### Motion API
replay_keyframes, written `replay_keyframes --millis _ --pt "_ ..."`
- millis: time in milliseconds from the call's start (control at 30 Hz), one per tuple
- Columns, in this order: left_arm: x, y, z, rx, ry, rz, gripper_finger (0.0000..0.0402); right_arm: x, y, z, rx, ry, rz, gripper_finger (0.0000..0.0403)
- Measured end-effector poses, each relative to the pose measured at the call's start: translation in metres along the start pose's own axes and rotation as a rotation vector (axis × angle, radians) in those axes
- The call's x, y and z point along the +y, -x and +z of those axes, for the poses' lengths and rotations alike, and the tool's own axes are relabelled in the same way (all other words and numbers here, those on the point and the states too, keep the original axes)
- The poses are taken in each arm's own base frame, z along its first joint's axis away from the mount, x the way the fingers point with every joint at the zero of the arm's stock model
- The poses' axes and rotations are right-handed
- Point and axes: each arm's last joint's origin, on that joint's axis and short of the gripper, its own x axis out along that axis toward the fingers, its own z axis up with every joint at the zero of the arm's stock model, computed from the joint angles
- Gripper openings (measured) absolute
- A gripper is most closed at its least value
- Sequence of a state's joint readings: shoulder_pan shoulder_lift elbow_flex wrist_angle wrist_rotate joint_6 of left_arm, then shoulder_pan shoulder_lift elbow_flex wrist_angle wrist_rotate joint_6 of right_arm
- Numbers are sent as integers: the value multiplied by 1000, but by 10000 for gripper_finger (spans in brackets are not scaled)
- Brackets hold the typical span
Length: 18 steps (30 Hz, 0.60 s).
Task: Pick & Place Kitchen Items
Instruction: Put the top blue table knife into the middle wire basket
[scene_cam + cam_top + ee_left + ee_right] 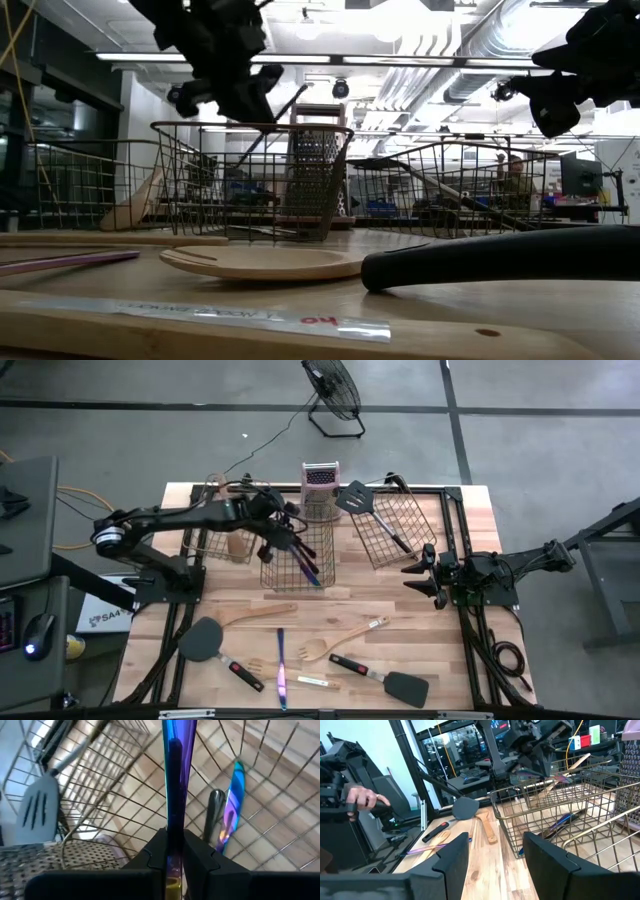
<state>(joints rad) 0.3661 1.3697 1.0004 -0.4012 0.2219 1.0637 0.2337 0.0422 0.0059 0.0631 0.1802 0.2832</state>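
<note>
Left wrist view: left gripper [174, 851] clamped on iridescent cutlery piece [176, 775], tip cut off.
Right gripper [422, 576] apart, empty, right worktop edge.

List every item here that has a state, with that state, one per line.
left gripper: shut on an iridescent utensil, above the middle basket.
right gripper: open, empty, beside the right basket.
middle basket: holds iridescent cutlery.
right basket: tilted, black spatula inside.
left basket: holds wooden utensils.
box grater: upright.
wooden spoon: lying on the table.
</note>
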Motion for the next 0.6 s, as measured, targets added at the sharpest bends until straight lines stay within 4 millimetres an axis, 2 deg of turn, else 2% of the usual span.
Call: replay_keyframes --millis 300,600 --pt "-4 -23 -9 142 -85 -21 33 0 0 0 0 0 0 180" --pt "-10 -36 -10 163 -92 -69 33 0 0 0 0 0 0 180"
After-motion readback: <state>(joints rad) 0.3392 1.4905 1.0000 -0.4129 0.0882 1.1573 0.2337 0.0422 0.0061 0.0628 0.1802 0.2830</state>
